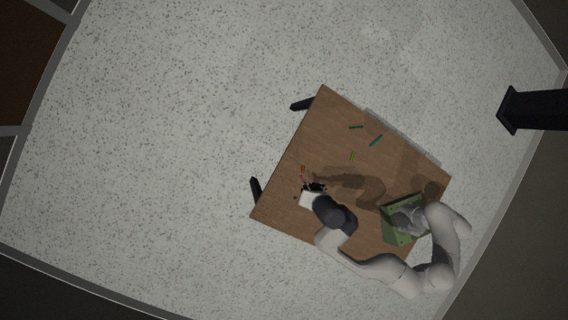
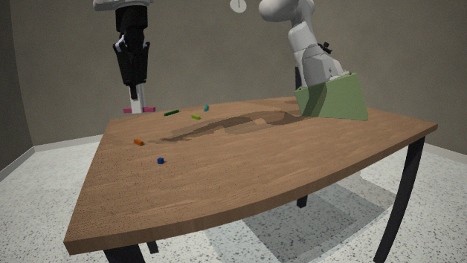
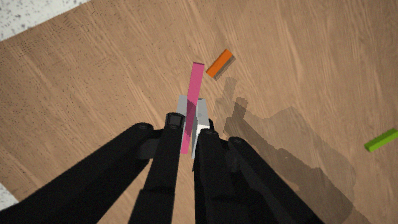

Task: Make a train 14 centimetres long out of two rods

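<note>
Jaws (image 1: 306, 184) (image 2: 137, 112) grip the pink rod (image 1: 303, 179) (image 2: 149, 109) (image 3: 198, 77) above the table (image 1: 335, 108) (image 2: 238, 156) (image 3: 125, 60), inside its edges.

The pink rod (image 1: 303, 179) (image 2: 149, 109) (image 3: 196, 82) is raised above the table, clamped mid-length in the jaws (image 1: 314, 185) (image 2: 137, 105).

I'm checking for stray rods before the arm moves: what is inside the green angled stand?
The lower part of the white arm rises from inside the green stand. Its front wall hides whatever lies lower down.

Green angled box (image 1: 390, 232) (image 2: 340, 100), round wall disc (image 2: 238, 5)
</note>
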Robot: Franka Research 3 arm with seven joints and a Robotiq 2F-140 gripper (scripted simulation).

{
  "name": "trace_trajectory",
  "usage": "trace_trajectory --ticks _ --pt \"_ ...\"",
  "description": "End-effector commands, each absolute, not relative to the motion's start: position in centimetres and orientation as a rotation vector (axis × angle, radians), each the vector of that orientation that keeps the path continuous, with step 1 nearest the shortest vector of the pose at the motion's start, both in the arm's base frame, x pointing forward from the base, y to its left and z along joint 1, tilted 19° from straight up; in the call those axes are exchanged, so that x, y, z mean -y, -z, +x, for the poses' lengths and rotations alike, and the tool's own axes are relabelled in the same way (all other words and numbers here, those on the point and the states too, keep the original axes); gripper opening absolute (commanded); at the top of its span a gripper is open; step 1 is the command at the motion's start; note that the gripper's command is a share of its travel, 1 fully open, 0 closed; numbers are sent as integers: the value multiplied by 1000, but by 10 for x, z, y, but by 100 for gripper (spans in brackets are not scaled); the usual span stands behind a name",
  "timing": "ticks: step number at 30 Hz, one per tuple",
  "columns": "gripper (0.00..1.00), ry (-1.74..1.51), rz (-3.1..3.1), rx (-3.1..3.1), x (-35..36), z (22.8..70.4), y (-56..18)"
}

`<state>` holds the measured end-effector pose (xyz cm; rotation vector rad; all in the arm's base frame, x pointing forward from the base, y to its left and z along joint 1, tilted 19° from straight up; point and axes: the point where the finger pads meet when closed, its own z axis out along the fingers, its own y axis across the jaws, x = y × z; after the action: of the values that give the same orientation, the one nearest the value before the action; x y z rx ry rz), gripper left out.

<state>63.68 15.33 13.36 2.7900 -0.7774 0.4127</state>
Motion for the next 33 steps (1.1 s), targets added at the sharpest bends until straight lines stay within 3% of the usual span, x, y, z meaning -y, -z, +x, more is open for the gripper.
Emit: trace_trajectory --ticks 1,33 --pt "12 -424 2734 1017 -147 633 -133" --pt "12 -487 2357 1844 -82 615 -142"
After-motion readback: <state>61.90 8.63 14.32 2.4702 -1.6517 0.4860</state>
